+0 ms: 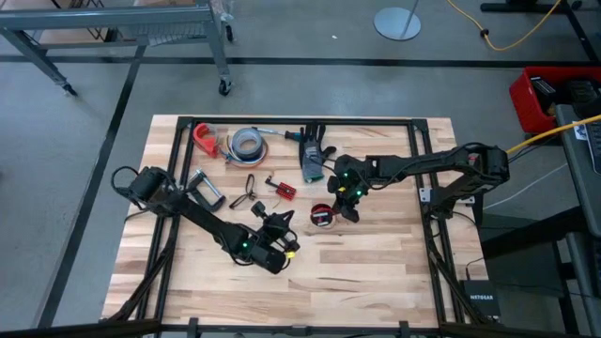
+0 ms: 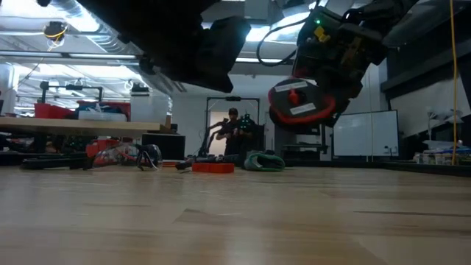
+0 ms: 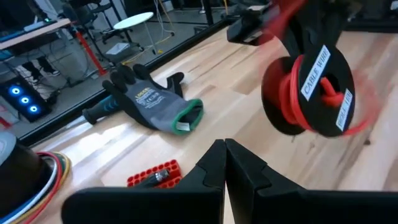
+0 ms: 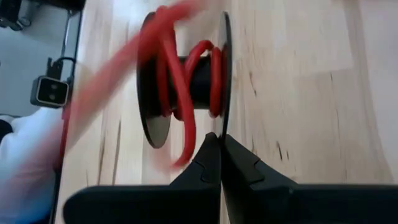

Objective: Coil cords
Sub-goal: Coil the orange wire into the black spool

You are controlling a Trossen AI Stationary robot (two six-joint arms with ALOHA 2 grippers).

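Pale wood planks make up the desk, framed by black rails. Nearest, the left arm lies low from the left edge toward the middle, its end effector pressed together and holding nothing. A little farther and to the right, the right arm reaches in from the right edge, elbow bent, wrist turned down. Its end effector is also pressed together, pinching the rim of a black spool wound with red cord. From table height the spool sits clear above the wood. Farther back lie a small red connector piece, a grey glove and a tape roll.
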